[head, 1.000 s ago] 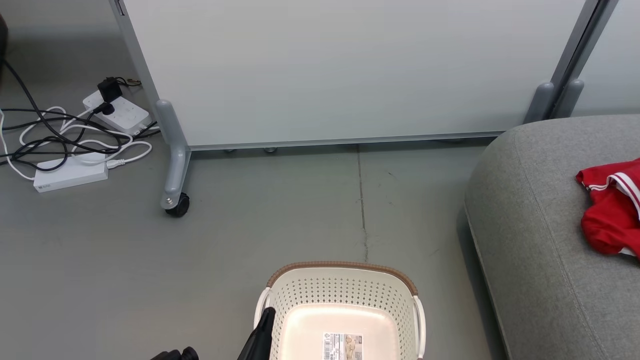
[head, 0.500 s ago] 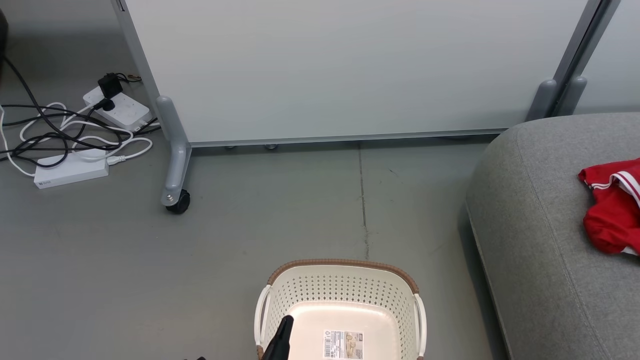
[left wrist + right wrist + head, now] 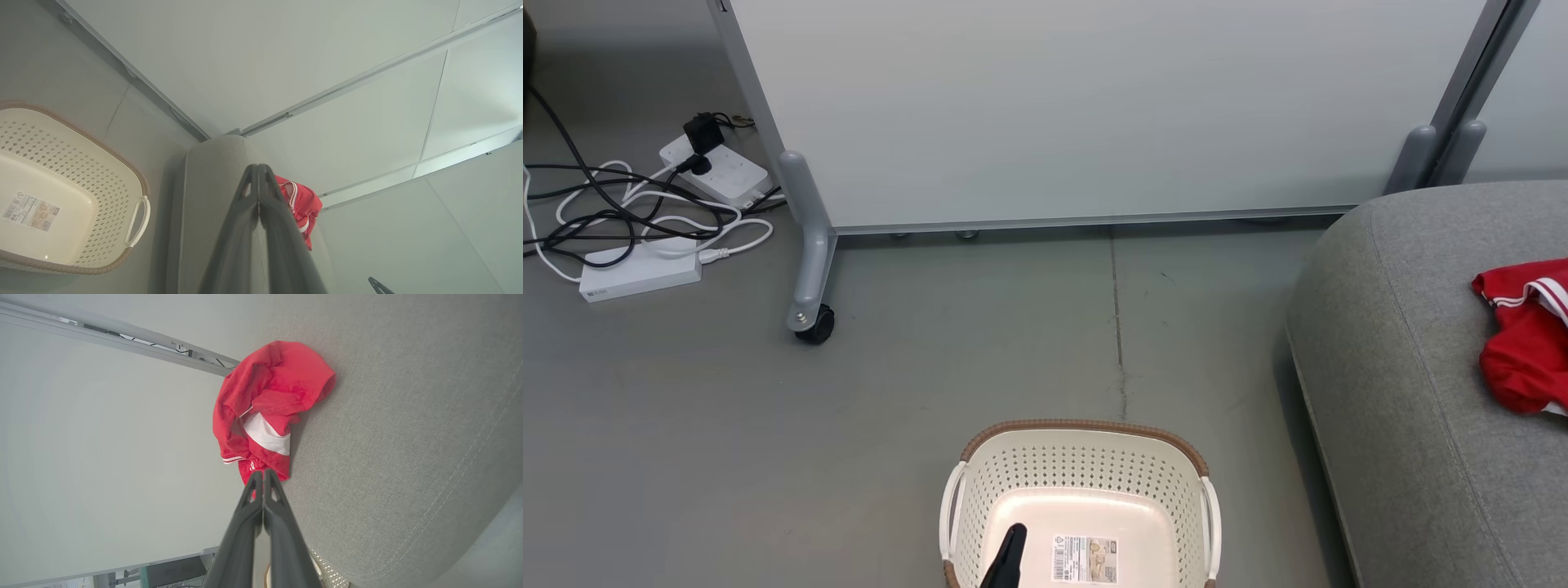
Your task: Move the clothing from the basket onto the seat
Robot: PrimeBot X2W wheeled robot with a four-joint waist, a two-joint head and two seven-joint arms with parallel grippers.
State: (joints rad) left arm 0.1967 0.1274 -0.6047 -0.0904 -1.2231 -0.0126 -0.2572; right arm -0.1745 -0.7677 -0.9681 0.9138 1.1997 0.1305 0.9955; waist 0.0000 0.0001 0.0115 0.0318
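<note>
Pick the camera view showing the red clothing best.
Right wrist view: the clothing lies nearly whole on the seat. The head view crops it at the frame edge; in the left wrist view the left gripper hides part.

Long dark grey fingers [image 3: 241,228] taper to slim, slotted tips.

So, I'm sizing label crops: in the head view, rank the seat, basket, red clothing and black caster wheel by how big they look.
1. seat, though cut off at the frame edge
2. basket, also cut off
3. clothing, partly out of frame
4. caster wheel
</note>
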